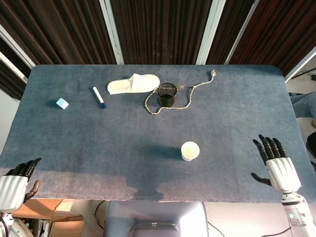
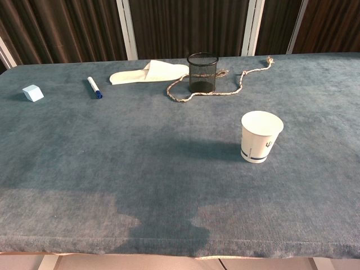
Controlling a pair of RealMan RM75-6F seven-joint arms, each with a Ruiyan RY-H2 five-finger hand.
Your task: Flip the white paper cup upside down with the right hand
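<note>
The white paper cup (image 1: 190,150) (image 2: 260,136) stands upright, mouth up, on the blue table right of centre, with a blue mark on its side. My right hand (image 1: 276,163) hovers at the table's near right edge, fingers spread and empty, well to the right of the cup. My left hand (image 1: 17,180) sits at the near left corner, fingers extended, holding nothing. Neither hand appears in the chest view.
A black mesh pen holder (image 1: 167,95) (image 2: 202,72) stands at the back centre with a rope (image 1: 190,94) (image 2: 236,84) looped around it. A white slipper (image 1: 133,84) (image 2: 149,72), a marker (image 1: 99,97) (image 2: 94,88) and a small light-blue cube (image 1: 62,103) (image 2: 32,93) lie at the back left.
</note>
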